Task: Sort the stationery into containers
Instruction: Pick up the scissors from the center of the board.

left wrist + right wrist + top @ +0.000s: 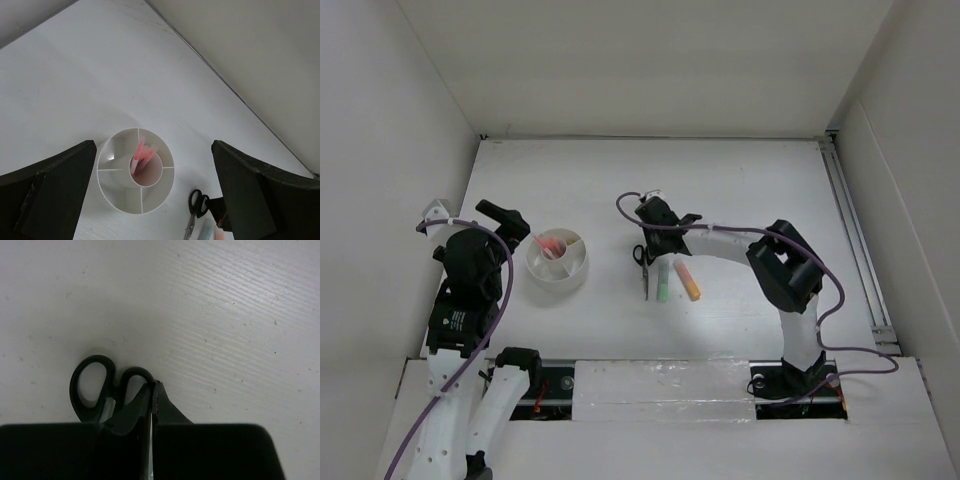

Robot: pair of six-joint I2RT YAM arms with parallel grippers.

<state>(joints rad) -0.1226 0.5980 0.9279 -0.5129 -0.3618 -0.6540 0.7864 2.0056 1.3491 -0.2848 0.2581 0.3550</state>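
Observation:
The black-handled scissors [644, 268] [92, 385] lie flat in the middle of the table. A green marker [663, 282] and an orange marker [687, 282] lie just to their right. My right gripper [646, 240] [152, 385] is shut, its tips meeting right at the rim of the scissors' right handle loop. I see nothing thick between the tips. The round white tub [557, 272] [107, 150] stands to the left, with pink pens [550, 244] [139, 152] upright in its centre cup. My left gripper [510, 225] [154, 150] hovers wide open above and to the left of the tub, holding nothing.
White walls close in the table at the back and on both sides. A metal rail [855, 240] runs along the right edge. The tub's outer wedge compartments [155, 192] hold nothing that I can see.

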